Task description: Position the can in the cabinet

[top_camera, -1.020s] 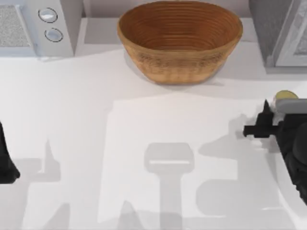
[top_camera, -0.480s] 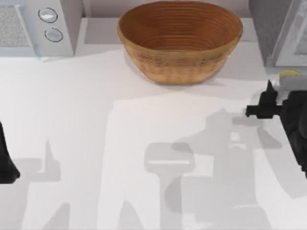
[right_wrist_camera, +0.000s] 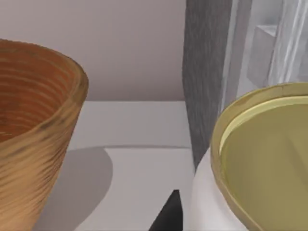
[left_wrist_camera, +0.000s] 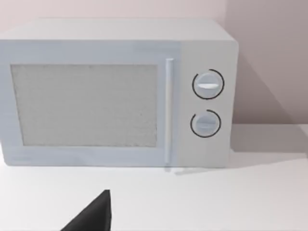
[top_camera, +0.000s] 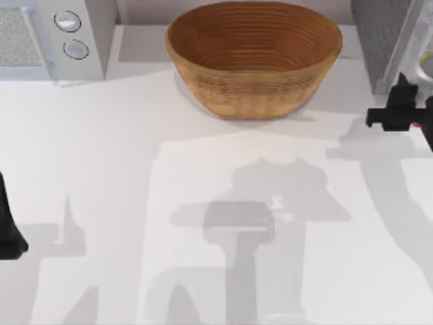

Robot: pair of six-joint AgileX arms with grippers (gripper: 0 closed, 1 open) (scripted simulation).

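At the top view's right edge the can (top_camera: 427, 68) is held off the table, its dull gold top showing and a bit of red below. My right gripper (top_camera: 404, 112) is shut on it, just in front of the cabinet (top_camera: 379, 37), a grey speckled box with a light framed door (top_camera: 421, 40). In the right wrist view the can's gold top (right_wrist_camera: 264, 159) and white side are very close, with the cabinet's grey wall (right_wrist_camera: 204, 72) right behind. My left gripper (top_camera: 8, 230) is parked at the left edge.
A large woven basket (top_camera: 254, 101) stands at the back middle, left of the cabinet. A white microwave with two round knobs (top_camera: 74, 34) sits at the back left and faces the left wrist camera (left_wrist_camera: 115, 96). The table's middle is bare white.
My right gripper has carried the can away from the table's front and to the right, up to the cabinet's front. The left arm has not moved.
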